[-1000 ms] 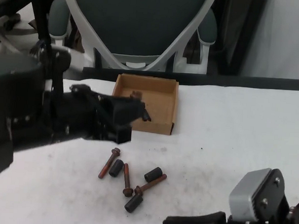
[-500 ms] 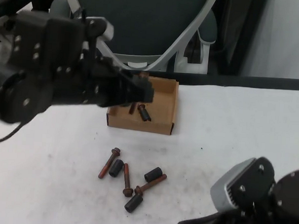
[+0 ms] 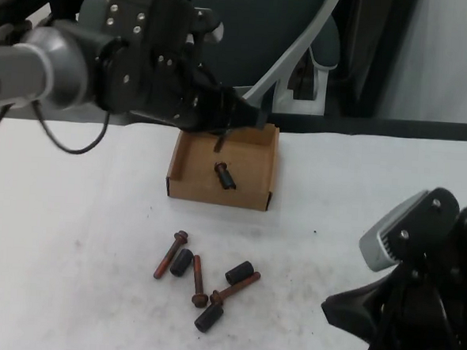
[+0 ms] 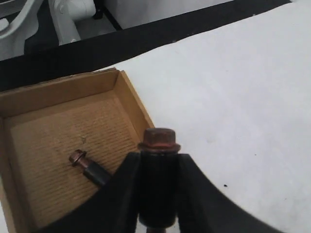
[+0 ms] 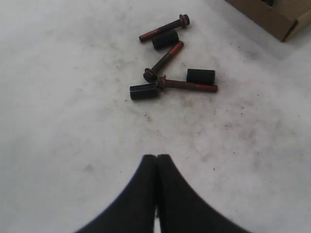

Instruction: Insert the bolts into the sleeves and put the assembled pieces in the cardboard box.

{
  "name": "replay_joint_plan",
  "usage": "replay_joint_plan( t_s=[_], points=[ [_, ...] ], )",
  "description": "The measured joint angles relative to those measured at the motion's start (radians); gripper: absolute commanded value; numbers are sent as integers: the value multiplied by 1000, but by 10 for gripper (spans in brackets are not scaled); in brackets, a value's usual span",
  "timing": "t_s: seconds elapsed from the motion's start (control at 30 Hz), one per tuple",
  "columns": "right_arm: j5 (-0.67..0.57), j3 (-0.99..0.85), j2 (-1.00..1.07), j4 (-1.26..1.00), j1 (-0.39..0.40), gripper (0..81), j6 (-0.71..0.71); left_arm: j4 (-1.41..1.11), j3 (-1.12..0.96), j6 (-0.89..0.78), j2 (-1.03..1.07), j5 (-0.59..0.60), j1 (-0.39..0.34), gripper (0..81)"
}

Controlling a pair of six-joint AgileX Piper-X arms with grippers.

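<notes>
High view: the left fingers (image 3: pixel 241 116) hang above the far side of the cardboard box (image 3: pixel 216 195), which sits on the white table (image 3: pixel 375 192) toward its far edge, in front of a chair (image 3: pixel 218 31). In the left wrist view these left fingers (image 4: pixel 121 189) are closed on a held assembled piece (image 4: pixel 159 141), a black sleeve with a rusty bolt head standing out of its top, clamped upright between the two pads. Below it the cardboard box (image 4: pixel 131 97) lies open, and one finished piece (image 4: pixel 90 167) rests flat on the box floor; the high view shows that finished piece (image 3: pixel 224 175) near the middle of the box. On the table nearer the arms, well apart from the box, three loose bolts (image 3: pixel 170 254) and three loose sleeves (image 3: pixel 181 262) lie in a small cluster, some touching or just beside one another. The right wrist view looks along the right fingers (image 5: pixel 141 194), pressed together with nothing between them, hovering above bare table short of the loose bolts (image 5: pixel 187 86) and loose sleeves (image 5: pixel 143 91).
</notes>
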Motion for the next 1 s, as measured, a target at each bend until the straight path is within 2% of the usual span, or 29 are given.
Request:
replay_joint_plan(
  t_s=[0.2, 0.5, 0.83, 1.0],
  points=[
    [-27, -38, 60, 22, -17, 3, -56, 31, -53, 7, 68, -6, 35, 8],
    [-38, -172, 296, 95, -21, 3, -103, 37, -127, 17, 169, 1, 86, 8],
    [-63, -366, 531, 189, -21, 3, -140, 91, -278, 31, 298, 32, 93, 8],
    [-32, -456, 595, 263, -21, 3, -255, 150, -338, 51, 348, 35, 94, 8]
  ],
)
